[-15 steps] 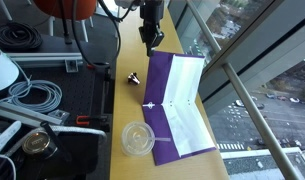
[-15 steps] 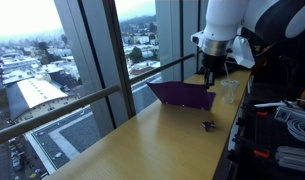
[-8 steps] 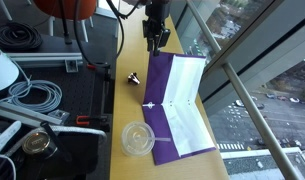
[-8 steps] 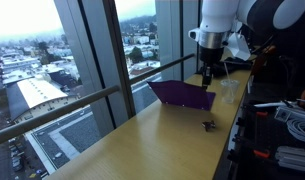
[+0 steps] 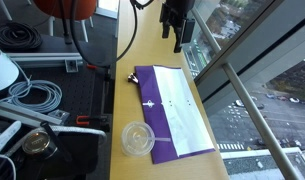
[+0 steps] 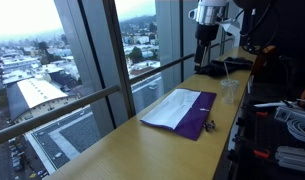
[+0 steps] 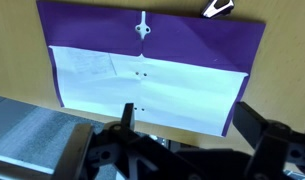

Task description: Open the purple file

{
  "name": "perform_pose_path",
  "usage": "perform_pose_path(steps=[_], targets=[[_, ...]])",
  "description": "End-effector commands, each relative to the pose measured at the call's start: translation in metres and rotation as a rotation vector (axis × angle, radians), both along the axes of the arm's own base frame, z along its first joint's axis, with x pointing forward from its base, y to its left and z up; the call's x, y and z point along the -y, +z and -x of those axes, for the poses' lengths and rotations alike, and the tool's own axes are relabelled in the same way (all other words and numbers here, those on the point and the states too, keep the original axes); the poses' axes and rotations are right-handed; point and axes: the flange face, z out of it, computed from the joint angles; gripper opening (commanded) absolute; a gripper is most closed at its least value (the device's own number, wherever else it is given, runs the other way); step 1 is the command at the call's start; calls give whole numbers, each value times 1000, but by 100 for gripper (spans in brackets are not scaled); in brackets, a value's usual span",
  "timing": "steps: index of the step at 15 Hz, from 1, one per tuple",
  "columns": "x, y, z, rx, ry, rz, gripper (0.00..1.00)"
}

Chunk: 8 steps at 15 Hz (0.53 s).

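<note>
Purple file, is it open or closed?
Open. The purple file lies spread flat on the table, pale inner face up in the wrist view; the open gripper holds nothing.

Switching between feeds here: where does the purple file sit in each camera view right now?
In an exterior view: the purple file lies open and flat at frame centre, running down toward the lower right.
In an exterior view: the file lies flat just right of centre.
Wrist view: the file fills the upper middle.
Shared landmark: the small black clip beside the file's purple edge.
</note>
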Motion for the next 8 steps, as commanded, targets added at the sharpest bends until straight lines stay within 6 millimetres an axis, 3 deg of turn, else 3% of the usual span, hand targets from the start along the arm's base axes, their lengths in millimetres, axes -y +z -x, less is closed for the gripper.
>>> perform_pose_path(steps=[1, 5, 8], targets=[[50, 19, -11, 4, -47, -38, 100], [109, 17, -15, -99, -87, -19, 100], [138, 23, -8, -164, -129, -2, 100]])
